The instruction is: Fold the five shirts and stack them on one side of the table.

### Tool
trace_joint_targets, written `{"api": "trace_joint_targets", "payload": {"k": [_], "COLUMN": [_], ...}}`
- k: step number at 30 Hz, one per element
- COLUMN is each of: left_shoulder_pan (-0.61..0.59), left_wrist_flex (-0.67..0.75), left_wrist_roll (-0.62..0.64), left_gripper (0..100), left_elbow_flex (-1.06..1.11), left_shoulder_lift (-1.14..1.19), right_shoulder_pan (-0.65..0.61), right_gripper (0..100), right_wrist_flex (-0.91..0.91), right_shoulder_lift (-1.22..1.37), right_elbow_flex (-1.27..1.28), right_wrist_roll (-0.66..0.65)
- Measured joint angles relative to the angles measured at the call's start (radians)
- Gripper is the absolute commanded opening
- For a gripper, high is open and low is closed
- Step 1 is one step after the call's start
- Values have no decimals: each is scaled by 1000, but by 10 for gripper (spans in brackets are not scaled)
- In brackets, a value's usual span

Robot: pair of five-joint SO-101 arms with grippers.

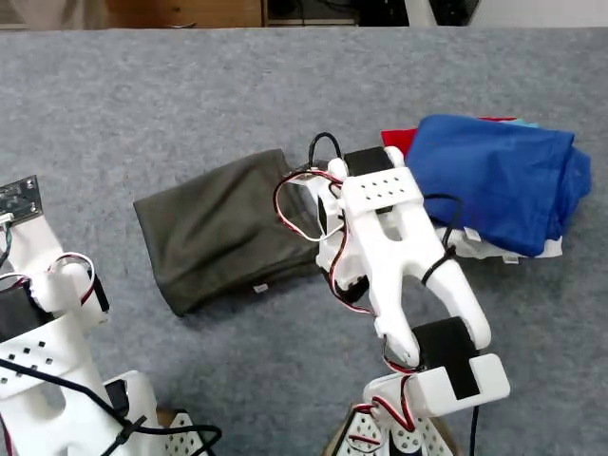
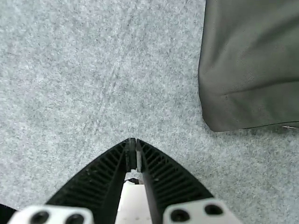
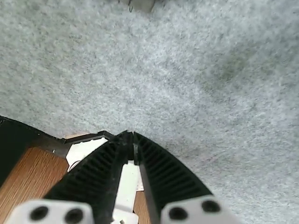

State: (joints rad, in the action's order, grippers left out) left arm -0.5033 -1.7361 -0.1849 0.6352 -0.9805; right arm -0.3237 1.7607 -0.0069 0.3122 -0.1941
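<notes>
Your left arm [image 1: 47,332] sits low at the near left corner of the desk [image 1: 142,104]. Your right arm [image 1: 389,237] rises from the near edge and bends over the middle of the desk. Your left gripper [image 2: 132,142] is closed tight, tip to tip, and holds nothing. It hangs over bare grey desk, and the near corner of the green shirt [image 2: 252,60] lies a little way off to one side of it. Your right gripper [image 3: 127,136] is closed tight too, with nothing in it. It points down at the grey top, right by a strip of wood [image 3: 28,177]. The green shirt [image 1: 228,233] lies flat and folded in the middle of the desk, turned a bit crooked. The right arm covers its right end. The other shirts sit in a pile near the right edge. A blue shirt [image 1: 494,180] is on top and looks puffy. A red shirt [image 1: 399,140] peeks out at the pile's far left corner, and a white shirt [image 1: 494,249] peeks out along its near side.
</notes>
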Motion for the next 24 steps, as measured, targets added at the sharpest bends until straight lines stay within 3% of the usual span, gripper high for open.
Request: {"api": "trace_joint_targets", "payload": {"k": [8,15,24], "left_shoulder_pan": [0,0,0], "left_wrist_flex": [0,0,0], "left_wrist_roll": [0,0,0], "left_gripper": [19,19,19], "left_elbow_flex": [0,0,0], "left_shoulder_lift": [0,0,0], "right_shoulder_pan": [-2,-77,-190], "right_gripper": [5,20,287], "right_wrist_flex": [0,0,-141], "right_shoulder_lift": [0,0,0], "right_elbow_flex": [0,-61,-77], "right_wrist_roll": [0,114,374]}}
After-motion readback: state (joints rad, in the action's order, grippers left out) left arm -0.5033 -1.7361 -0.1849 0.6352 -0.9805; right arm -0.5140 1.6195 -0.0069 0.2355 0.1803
